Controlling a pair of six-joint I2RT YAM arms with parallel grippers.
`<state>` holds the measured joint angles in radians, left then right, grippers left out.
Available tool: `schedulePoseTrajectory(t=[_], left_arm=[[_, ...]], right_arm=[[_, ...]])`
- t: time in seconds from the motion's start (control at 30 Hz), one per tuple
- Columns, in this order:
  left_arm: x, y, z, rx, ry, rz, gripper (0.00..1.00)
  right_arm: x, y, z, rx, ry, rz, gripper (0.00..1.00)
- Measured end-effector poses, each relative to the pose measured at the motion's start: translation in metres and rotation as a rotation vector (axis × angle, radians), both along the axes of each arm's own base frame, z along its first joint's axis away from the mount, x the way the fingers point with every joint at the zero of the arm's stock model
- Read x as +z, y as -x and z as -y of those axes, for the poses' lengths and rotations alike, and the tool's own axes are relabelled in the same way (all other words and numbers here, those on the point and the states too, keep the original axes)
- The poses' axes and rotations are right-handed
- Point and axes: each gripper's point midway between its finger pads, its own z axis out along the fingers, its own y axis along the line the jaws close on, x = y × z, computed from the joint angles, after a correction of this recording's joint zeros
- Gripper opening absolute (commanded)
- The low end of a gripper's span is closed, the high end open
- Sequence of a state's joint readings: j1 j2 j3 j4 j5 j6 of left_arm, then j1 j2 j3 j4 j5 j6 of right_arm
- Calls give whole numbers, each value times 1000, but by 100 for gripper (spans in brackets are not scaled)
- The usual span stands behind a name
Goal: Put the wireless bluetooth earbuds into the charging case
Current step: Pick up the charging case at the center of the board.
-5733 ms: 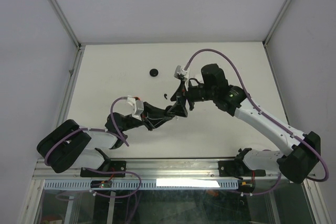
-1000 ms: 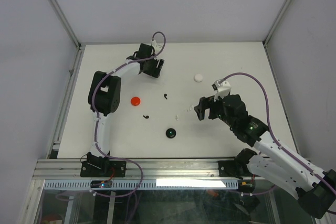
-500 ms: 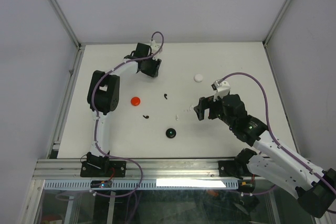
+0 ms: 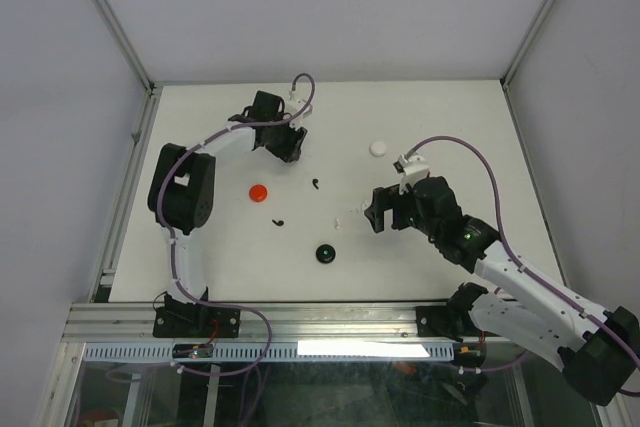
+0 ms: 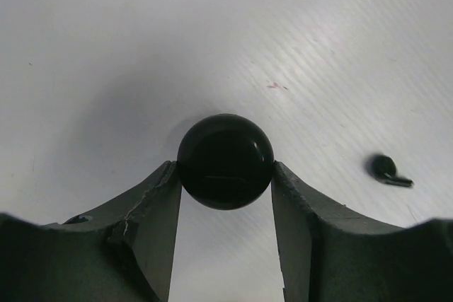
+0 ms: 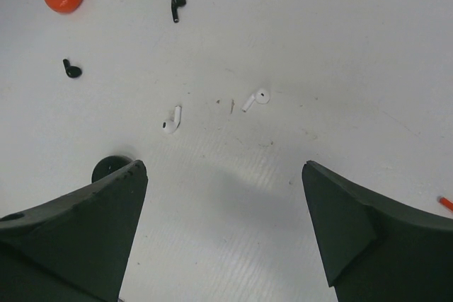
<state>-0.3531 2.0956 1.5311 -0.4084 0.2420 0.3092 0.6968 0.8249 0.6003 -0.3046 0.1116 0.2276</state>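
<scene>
In the left wrist view my left gripper (image 5: 225, 172) is shut on a round black charging case (image 5: 225, 153), pinched at its sides on the table. A black earbud (image 5: 386, 168) lies to its right. From above, that gripper (image 4: 287, 143) covers the case at the back left. My right gripper (image 6: 220, 166) hangs open over bare table, holding nothing. Two white earbuds (image 6: 172, 119) (image 6: 256, 97) lie just beyond its fingertips. Two black earbuds (image 6: 176, 6) (image 6: 71, 69) lie farther off. In the top view the right gripper (image 4: 383, 209) stands right of the white earbuds (image 4: 345, 215).
A red disc (image 4: 259, 192) lies left of centre, and a white disc (image 4: 378, 148) behind the right gripper. A second black round case (image 4: 324, 253) sits toward the front. A small red piece (image 6: 444, 203) shows at the right wrist view's edge. Frame rails border the table.
My left gripper's jaws have closed on the black case and it has shifted slightly toward the table's centre. The right gripper has edged a little left, still open.
</scene>
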Motion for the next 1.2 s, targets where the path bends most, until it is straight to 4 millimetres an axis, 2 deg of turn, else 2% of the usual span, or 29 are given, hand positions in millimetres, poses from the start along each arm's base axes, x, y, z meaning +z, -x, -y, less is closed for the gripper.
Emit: schedulePoseTrajectory(t=[0.27,0.47,0.67,0.83,1.03,1.2], left_arm=[[61,63,15,-189,2,122,33],[97,109,40,-374,10,252,36],[113,143,65,-524,4,335,38],[138,172,79,-646,1,448,39],[174,200,93,-777,5,612,40],[188,217,104,-862,-9,700,40]], right_arm=[[-6,3,-11,60,-56,-67,93],[-4,1,-17,99,-122,-109,93],[20,-1,-30,172,-199,-114,92],[44,-3,-43,251,-261,-100,90],[57,-2,-54,335,-310,-133,86],[71,2,-67,417,-361,-154,79]])
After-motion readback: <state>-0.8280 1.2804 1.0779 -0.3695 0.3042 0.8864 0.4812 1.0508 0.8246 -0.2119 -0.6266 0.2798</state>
